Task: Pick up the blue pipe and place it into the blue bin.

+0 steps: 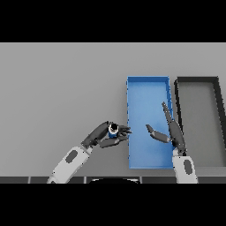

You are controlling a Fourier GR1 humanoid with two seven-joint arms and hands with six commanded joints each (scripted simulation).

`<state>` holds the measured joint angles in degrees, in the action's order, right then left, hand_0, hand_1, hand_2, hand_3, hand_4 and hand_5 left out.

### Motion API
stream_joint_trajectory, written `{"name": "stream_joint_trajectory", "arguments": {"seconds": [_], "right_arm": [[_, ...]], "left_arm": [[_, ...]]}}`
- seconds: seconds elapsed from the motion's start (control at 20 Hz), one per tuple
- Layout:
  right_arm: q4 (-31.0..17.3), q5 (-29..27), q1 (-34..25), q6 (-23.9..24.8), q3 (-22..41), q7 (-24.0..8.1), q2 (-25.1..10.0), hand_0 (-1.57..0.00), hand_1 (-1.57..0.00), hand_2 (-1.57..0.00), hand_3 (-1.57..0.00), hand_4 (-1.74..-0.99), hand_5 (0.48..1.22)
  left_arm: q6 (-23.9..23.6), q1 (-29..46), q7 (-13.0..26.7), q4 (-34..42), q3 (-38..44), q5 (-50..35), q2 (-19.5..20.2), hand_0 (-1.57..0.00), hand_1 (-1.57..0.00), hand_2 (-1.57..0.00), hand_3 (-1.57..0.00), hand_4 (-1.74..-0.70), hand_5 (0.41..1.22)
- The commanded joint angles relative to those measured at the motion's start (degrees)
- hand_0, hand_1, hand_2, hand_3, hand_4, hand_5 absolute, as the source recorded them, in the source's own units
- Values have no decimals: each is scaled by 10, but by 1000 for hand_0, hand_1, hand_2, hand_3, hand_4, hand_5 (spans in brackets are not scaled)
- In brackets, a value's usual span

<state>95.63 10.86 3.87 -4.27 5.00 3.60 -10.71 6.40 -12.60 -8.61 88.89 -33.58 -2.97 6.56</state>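
A short blue pipe (113,130), seen end-on with a dark opening, sits in my left hand (102,136), whose fingers and thumb curl round it. The hand holds it just left of the blue bin (148,86), close to the bin's left wall. My right hand (173,131) hovers over the bin's right half with its fingers straight and thumb spread, holding nothing. The bin's floor shows bare blue where it is not covered by the right hand.
A dark bin (197,80) with a grey floor stands directly right of the blue bin, their walls nearly touching. The grey table (57,88) stretches wide to the left and back.
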Motion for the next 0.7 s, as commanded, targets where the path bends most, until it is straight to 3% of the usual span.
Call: {"name": "stream_joint_trajectory", "arguments": {"seconds": [0.0,0.25,0.45,0.65], "right_arm": [[4,-1,4,2,0,3,2,1,1,1,1,-1128,564],[18,-1,20,4,-1,8,2,1,1,1,1,-1124,578],[74,32,103,58,14,18,43,1,1,1,1,-1123,578],[109,56,151,94,26,9,74,1,-3,1,1,-1191,577]], "left_arm": [[3,-9,17,2,0,-1,-5,-1560,-1562,-1564,-1562,-1473,1218],[24,-8,46,25,0,-3,-11,-1568,-1568,-1569,-1568,-1473,1220],[33,-22,53,9,18,-1,-18,-1570,-1570,-1570,-1570,-1474,1220],[38,1,43,14,12,18,-21,-1570,-1571,-1571,-1571,-1474,1220]]}}
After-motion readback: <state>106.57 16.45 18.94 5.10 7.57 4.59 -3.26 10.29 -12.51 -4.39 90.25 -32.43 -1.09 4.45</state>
